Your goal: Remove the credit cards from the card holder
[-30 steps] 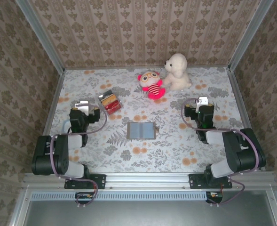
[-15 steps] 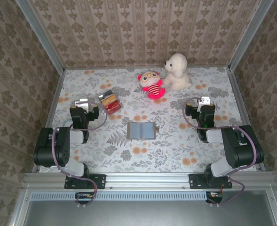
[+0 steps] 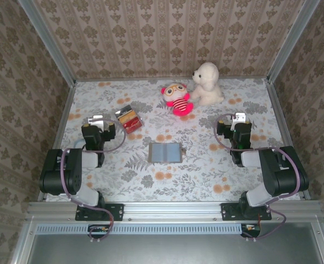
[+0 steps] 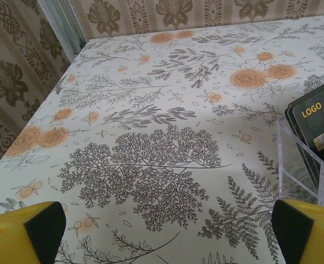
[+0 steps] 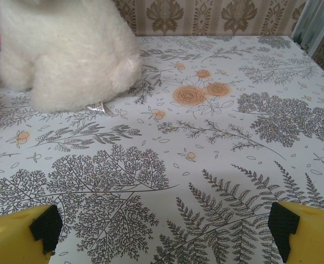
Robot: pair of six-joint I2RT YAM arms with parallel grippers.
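Grey, thin, two-leaf card holder (image 3: 165,152) lay open and flat near the middle of the floral-print tabletop (image 3: 206,176), bluish-grey inner faces up, centre crease running front to back. Too small in the top view to tell whether any pocket held a card.

Credit cards (image 3: 128,119), small and thin, in red, gold-brown and a darker tone, sat together to the far left of the holder, well apart from it. In the left wrist view they stood on edge in a clear plastic box (image 4: 302,165); the rearmost visible one was a dark card printed "LOGO" (image 4: 316,118).

Left gripper (image 3: 99,122) sat low over the table just left of the cards, not touching them. Wrist view: left gripper (image 4: 164,236) spread wide, yellow fingertips (image 4: 24,231) at the frame's corners, nothing between them.

Right gripper (image 3: 238,121) sat on the right side, well clear of the holder. Wrist view: right gripper (image 5: 162,231) also spread wide, empty, bare tabletop between the tips.

White fluffy plush dog (image 3: 207,83) sat at the far edge, beyond the right gripper. Red-and-pink striped plush toy (image 3: 177,99) sat just left of the dog, touching it.
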